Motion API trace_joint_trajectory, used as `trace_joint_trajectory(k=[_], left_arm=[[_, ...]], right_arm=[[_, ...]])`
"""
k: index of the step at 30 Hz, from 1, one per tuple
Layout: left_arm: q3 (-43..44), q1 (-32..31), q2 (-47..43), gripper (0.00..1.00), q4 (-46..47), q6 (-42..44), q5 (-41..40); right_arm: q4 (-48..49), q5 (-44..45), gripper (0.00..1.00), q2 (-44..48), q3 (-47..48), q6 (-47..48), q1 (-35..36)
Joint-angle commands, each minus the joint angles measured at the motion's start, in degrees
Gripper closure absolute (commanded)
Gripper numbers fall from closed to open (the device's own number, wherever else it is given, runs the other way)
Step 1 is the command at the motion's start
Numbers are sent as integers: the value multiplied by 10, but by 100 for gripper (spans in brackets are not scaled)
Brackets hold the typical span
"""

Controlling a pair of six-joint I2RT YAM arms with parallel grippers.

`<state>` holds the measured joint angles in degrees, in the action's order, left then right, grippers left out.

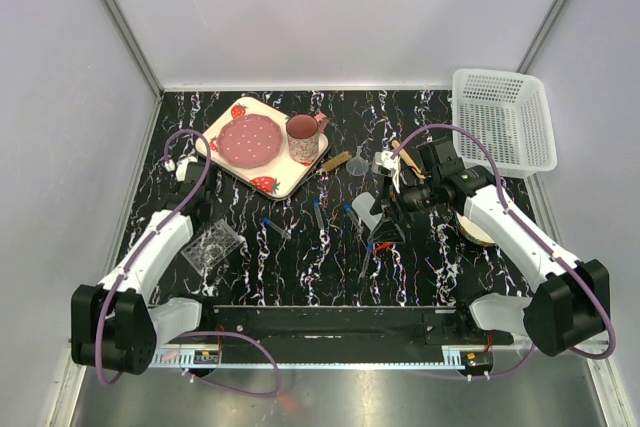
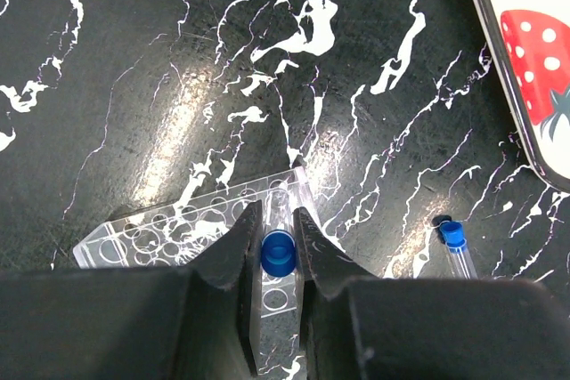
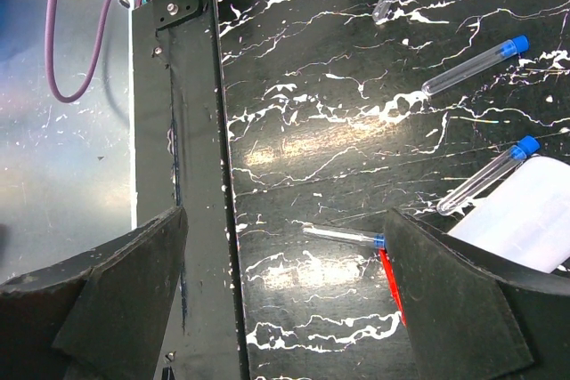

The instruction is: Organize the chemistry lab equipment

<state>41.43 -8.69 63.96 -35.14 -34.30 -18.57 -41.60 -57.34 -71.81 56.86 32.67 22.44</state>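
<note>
The left end effector (image 2: 275, 213), nearly closed, pinches a small clear blue-capped tube (image 2: 278, 254), long axis pointing down at the clear plastic tube rack (image 2: 178, 229) (directly beneath); the right end effector (image 3: 285, 291) gapes empty.

1. Blue-capped tubes (image 1: 318, 215): five. Four lie loose mid-bench, and a fifth tube (image 2: 278, 254) is held over the rack.
2. Clear tube rack (image 1: 212, 245): one, at 8 o'clock.
3. Squeeze bottle (image 1: 367, 211): one.
4. Funnel (image 1: 357, 163): one.
5. Wooden-handled tools (image 1: 336, 161): two can be made out, toward 12 and 1 o'clock.
6. Tray (image 1: 298, 187), plate (image 1: 250, 139) and mug (image 1: 303, 139): one each, at 11 o'clock.
7. White basket (image 1: 503, 119): one, at 2 o'clock.
8. Cream bowl (image 1: 476, 232): one, partly covered.
</note>
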Motion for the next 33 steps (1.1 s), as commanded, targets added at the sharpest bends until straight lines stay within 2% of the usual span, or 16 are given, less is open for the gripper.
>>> trace_joint_trajectory(k=[1, 10, 14, 18, 21, 22, 23, 28, 33], left_arm=[[1, 3, 12, 95, 22, -1, 13], [-13, 3, 32, 94, 46, -12, 20], [-13, 3, 27, 87, 42, -12, 16], [-9, 3, 10, 73, 27, -16, 12], [-4, 3, -6, 59, 19, -19, 13], [-2, 3, -10, 48, 13, -19, 13], [1, 3, -16, 42, 9, -19, 15], [29, 3, -46, 30, -20, -16, 19], [68, 3, -84, 11, -53, 0, 34]], right_arm=[[16, -20, 3, 3, 0, 0, -5], [15, -20, 3, 4, 0, 0, -6], [15, -21, 3, 3, 0, 0, -6], [15, -22, 3, 2, -1, 0, -6], [15, -22, 3, 0, 0, 0, -6], [14, -22, 3, 0, 0, 0, -6], [15, -21, 3, 0, 1, -1, -6], [8, -18, 3, -7, 8, 1, -6], [-29, -3, 4, -47, 49, 6, -4]])
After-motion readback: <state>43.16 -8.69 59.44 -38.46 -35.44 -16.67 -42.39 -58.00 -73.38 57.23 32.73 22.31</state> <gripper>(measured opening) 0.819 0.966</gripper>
